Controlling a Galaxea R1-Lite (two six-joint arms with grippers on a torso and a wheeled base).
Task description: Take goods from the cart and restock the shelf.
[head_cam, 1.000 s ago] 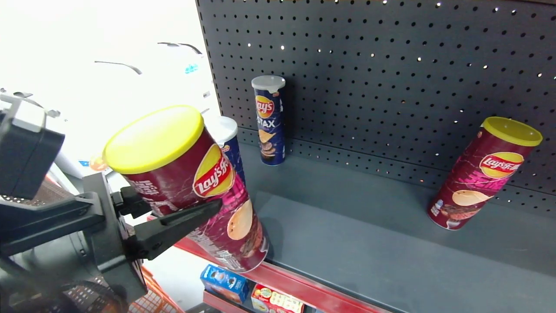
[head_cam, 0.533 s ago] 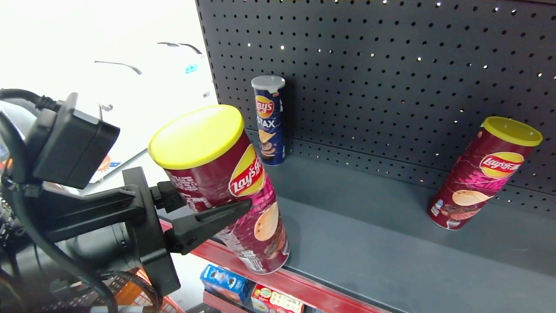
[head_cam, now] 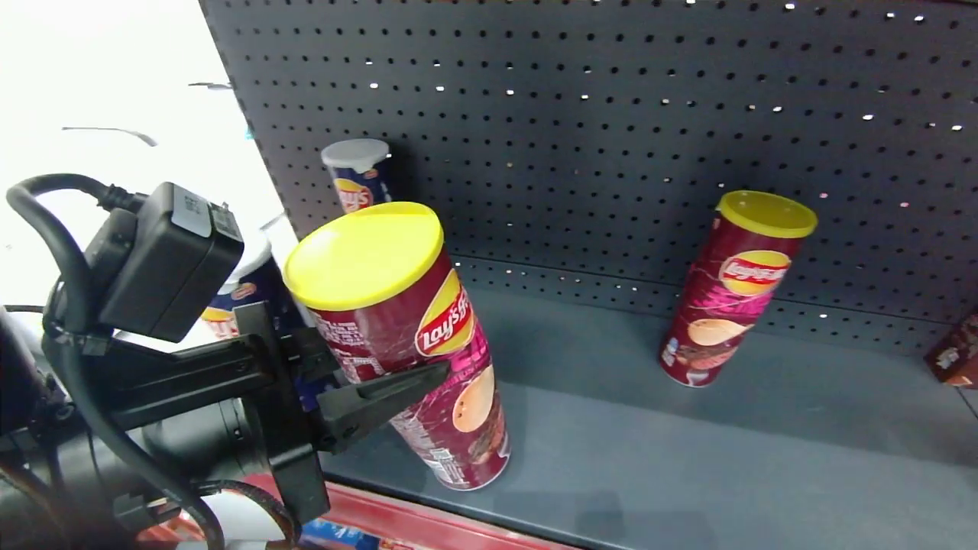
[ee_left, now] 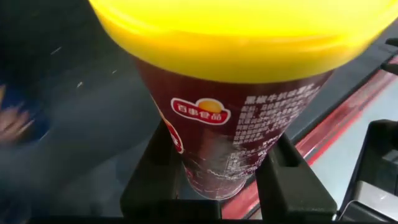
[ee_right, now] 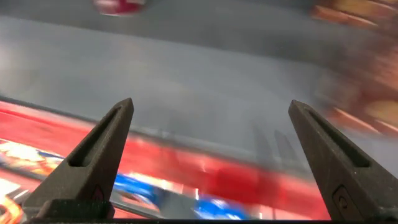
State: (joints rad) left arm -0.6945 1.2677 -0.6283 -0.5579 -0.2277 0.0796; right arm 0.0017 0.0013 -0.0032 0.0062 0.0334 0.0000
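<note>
Clamping our left claw (head_cam: pixel 374 359) on a maroon, yellow-lidded crisp tube (head_cam: pixel 428 321), we hold our right claw (ee_right: pixel 211 104) wide apart.

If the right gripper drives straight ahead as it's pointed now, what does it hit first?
Most likely the grey shelf deck, just beyond its red front edge. Nothing stands between the open fingers of the right gripper, though blur makes depth uncertain.

head: down onto shelf (head_cam: pixel 688 458) | left wrist: close on can (ee_left: pixel 236 143) | right wrist: low over same shelf
</note>
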